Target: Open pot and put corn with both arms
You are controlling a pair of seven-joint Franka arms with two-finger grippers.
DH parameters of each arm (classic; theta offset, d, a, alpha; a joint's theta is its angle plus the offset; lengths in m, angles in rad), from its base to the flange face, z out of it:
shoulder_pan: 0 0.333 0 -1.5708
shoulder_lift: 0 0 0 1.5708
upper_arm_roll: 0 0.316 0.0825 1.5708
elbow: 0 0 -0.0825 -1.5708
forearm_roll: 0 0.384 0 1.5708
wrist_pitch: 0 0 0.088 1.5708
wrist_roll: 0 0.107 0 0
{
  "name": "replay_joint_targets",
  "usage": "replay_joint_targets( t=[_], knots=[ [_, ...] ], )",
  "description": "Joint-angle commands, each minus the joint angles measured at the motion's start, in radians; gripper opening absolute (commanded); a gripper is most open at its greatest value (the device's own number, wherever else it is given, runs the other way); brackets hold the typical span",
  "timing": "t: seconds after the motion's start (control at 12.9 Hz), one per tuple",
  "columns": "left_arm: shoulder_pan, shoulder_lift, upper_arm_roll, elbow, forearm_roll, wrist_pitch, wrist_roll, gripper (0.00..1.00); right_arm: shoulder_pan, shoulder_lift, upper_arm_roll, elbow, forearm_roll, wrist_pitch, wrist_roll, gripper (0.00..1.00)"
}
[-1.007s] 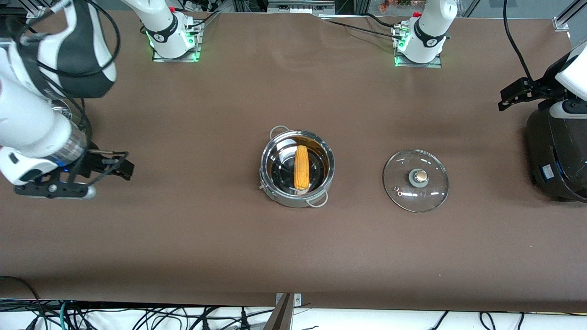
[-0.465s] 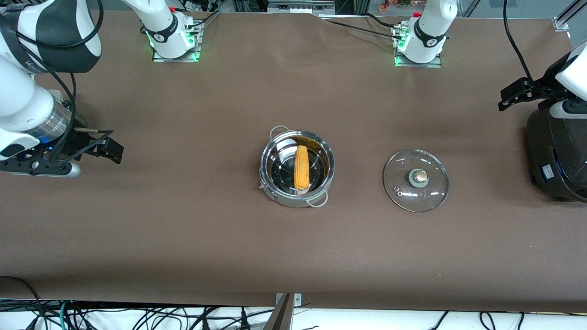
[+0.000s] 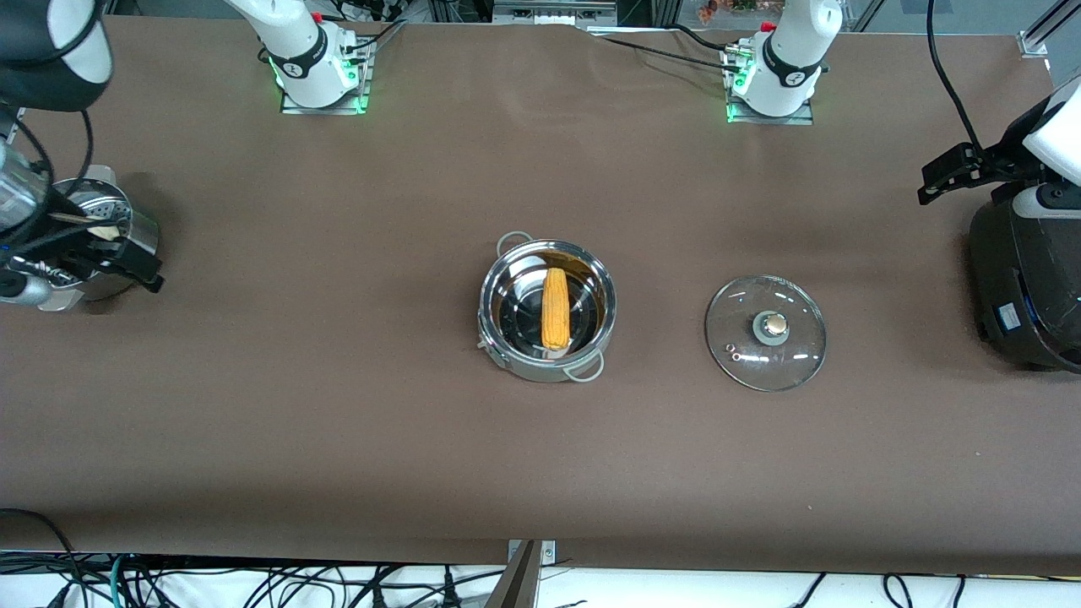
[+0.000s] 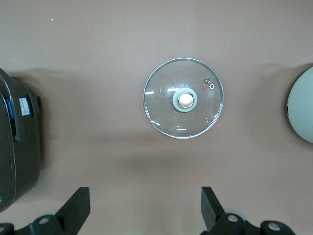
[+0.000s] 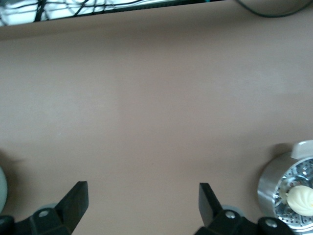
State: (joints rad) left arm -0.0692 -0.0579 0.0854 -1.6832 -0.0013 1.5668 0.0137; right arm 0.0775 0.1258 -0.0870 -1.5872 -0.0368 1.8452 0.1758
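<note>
Corn (image 3: 555, 309) lies in the pot (image 3: 507, 338), well apart from both open grippers

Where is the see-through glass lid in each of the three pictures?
Front view: the glass lid lies flat on the table, beside the pot, toward the left arm's end.
Left wrist view: the lid sits mid-picture, knob up.
Right wrist view: not in it.
Shared landmark: the black cooker near the lid shows in the front and left wrist views.

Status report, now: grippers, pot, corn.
Left gripper open, empty, over the cooker. Right gripper open, empty, over the steamer bowl. Corn in pot; lid beside it.
</note>
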Motion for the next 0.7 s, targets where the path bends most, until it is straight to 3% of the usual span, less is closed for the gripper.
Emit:
replay_joint_targets(
  t=[0.0,0.08,0.23,0.39,0.62],
  knots=[
    [0.002,-0.003,-0.003,0.013,0.018,-0.017,-0.008,1.00,-0.004,-0.034,-0.046,-0.030,0.025,0.012,-0.022,1.00],
    [0.002,-0.003,-0.003,0.013,0.018,-0.017,-0.008,1.00,-0.005,-0.041,-0.051,-0.025,0.026,0.003,-0.024,1.00],
    [0.002,-0.003,-0.003,0.013,0.018,-0.020,-0.008,1.00,-0.005,-0.054,-0.057,0.031,0.026,-0.145,-0.022,1.00],
    [0.002,-0.003,-0.003,0.013,0.017,-0.027,-0.008,1.00,-0.005,-0.051,-0.104,0.052,0.127,-0.176,-0.057,1.00],
    [0.002,-0.003,-0.003,0.013,0.018,-0.031,-0.008,1.00,-0.005,-0.034,-0.152,0.052,0.152,-0.176,-0.376,1.00]
  ],
)
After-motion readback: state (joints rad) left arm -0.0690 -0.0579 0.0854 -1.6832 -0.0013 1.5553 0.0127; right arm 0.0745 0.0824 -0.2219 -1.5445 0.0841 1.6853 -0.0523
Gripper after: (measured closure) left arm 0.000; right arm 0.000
